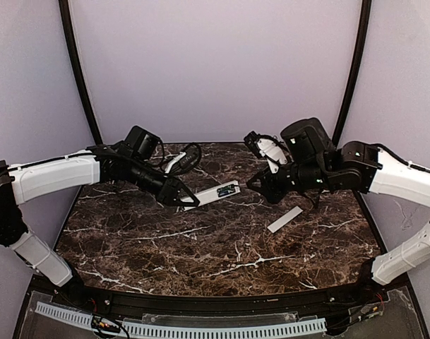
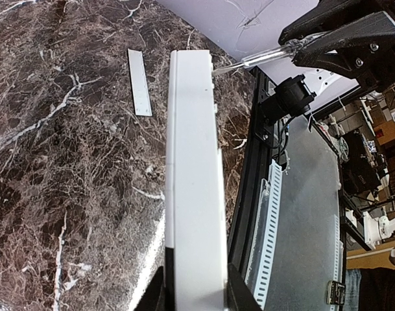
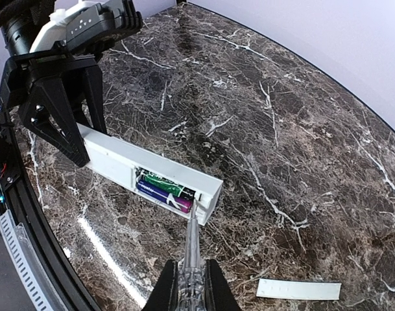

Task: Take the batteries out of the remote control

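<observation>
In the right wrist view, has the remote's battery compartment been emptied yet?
No: two batteries lie side by side inside the opened remote control.

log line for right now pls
left hand grips remote control | right hand holds tool, tip at batteries | cover strip on table

Top camera overlooks whole dark veined marble tabletop (image 1: 200,247); both close wrist cameras share long white rectangular remote control (image 3: 113,155).

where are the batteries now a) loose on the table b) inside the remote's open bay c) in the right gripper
b: the batteries lie side by side in the open compartment of the remote control, while the cover strip lies apart on the marble table.
</observation>
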Available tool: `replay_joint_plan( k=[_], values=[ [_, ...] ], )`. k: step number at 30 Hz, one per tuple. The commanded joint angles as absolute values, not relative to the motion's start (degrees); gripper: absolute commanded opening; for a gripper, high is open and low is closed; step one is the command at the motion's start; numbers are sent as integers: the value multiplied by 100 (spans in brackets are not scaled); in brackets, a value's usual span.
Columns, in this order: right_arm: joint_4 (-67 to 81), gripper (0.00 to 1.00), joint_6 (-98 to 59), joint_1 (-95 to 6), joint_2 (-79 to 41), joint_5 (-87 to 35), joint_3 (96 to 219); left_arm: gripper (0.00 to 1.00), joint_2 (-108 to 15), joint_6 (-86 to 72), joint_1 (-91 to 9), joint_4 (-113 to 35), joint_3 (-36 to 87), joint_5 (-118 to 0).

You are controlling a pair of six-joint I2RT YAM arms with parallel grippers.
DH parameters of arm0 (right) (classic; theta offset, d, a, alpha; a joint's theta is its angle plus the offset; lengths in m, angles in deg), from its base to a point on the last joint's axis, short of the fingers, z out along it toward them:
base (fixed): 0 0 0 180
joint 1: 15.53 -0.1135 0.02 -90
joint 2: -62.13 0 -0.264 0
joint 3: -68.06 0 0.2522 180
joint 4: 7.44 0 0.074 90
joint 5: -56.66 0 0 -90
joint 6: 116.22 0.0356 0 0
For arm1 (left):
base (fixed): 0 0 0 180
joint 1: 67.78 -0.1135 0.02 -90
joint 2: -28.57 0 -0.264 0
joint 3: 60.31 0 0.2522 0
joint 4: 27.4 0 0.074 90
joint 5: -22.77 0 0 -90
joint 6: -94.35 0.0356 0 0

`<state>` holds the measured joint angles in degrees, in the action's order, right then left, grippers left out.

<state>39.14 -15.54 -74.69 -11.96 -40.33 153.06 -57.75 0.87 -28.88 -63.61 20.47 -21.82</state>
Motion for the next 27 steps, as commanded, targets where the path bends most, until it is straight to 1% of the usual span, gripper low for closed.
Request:
replay_joint_plan(
  k=[1, 7, 27],
  values=[
    [3367, 0, -1681, -7546, -1005, -3420, 15013, 0, -5806, 476, -2795, -6359, 2141, -2070],
    [2986, 0, -1699, -7546, -909, -3165, 14750, 0, -5785, 746, -2652, -6606, 2201, -2486],
    [2180, 0, -1531, -7547, -749, -2821, 13939, 0, -6031, 1064, -2638, -6653, 2162, -2712]
  ],
)
